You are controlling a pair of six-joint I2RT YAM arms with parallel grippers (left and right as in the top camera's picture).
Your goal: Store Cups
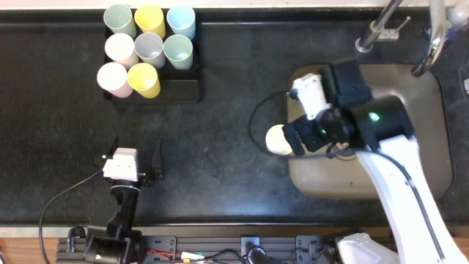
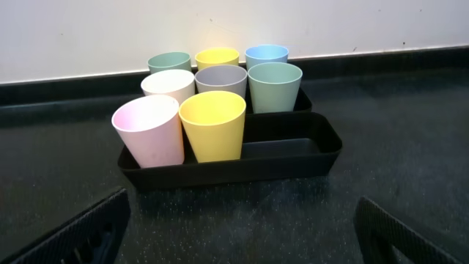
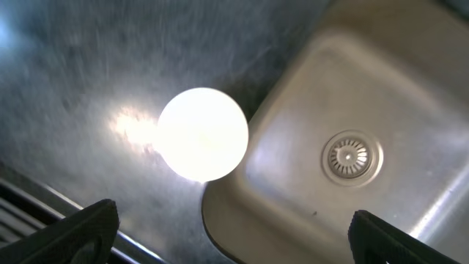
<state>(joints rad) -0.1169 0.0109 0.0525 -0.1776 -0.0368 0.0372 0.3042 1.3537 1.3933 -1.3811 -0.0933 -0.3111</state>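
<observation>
- Your right gripper (image 3: 234, 216) hangs over the left rim of the sink (image 1: 432, 95), its fingers spread wide with nothing between them.
- The pale cup (image 1: 277, 139) sits at that same left rim. From the wrist camera its round outline (image 3: 203, 134) overlaps the sink's edge (the glare is so strong you cannot tell whether it stands mouth up or mouth down).
- The fingers do not touch the pale cup.
- The drain (image 3: 352, 157) lies in the sink's floor, apart from the pale cup.
- The black tray (image 1: 183, 89) stands well apart from the sink, off to its left and nearer the back wall.
- In the tray's row nearest the arms you have the pink cup (image 2: 149, 132) and the front yellow cup (image 2: 212, 125), touching each other. On the sink side of the front yellow cup, a stretch of tray floor lies bare.
- The middle row holds the white cup (image 2: 168, 86), the grey cup (image 2: 220, 77) and the sage cup (image 2: 275, 84), the sage one nearest the sink.
- The back row holds the back green cup (image 2: 169, 62), the back yellow cup (image 2: 218, 56) and the blue cup (image 2: 267, 54).
- All eight stand upright, mouths up.
- Your left gripper (image 1: 136, 150) is far to the sink's left, well above the dark counter (image 1: 234, 73) and facing the tray, fingers wide apart and holding nothing.
</observation>
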